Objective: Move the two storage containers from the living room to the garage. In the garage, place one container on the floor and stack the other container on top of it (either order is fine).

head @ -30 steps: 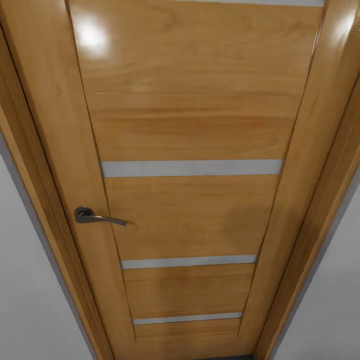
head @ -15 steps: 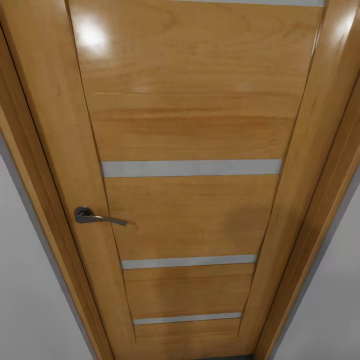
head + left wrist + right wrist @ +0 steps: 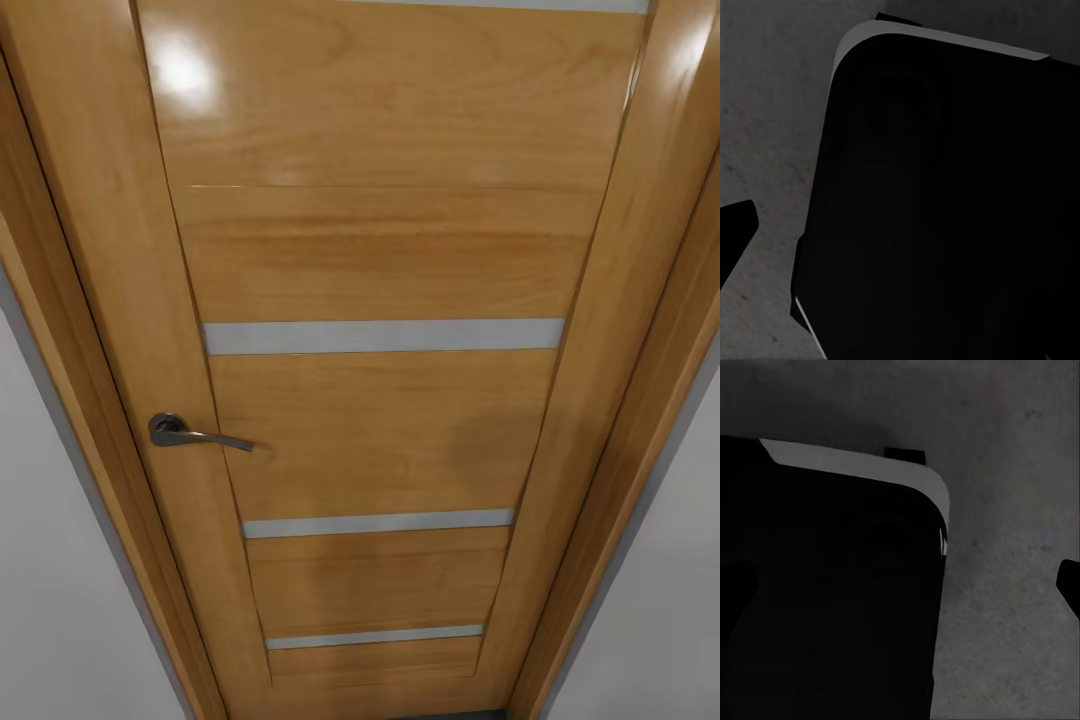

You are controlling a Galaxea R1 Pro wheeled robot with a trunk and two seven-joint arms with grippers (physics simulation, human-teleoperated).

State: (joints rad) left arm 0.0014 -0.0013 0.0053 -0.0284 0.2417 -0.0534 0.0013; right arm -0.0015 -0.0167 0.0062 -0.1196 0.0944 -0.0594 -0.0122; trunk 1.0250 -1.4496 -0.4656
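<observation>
The floor (image 3: 765, 112), dark grey speckled concrete, lies under both wrist cameras, with a large black rounded body (image 3: 945, 210) of the robot close above it; the same black body (image 3: 825, 585) shows in the right wrist view. Whether either arm's jaws are spread or pressed together cannot be told. Ahead, the head camera faces a closed wooden panel door (image 3: 380, 250) with pale horizontal strips and a grey lever handle (image 3: 195, 433), framed by white walls (image 3: 60, 600).

Dark grey speckled concrete floor (image 3: 765, 112) (rough-looking) beneath a black rounded robot part (image 3: 945, 210), contact unclear.
</observation>
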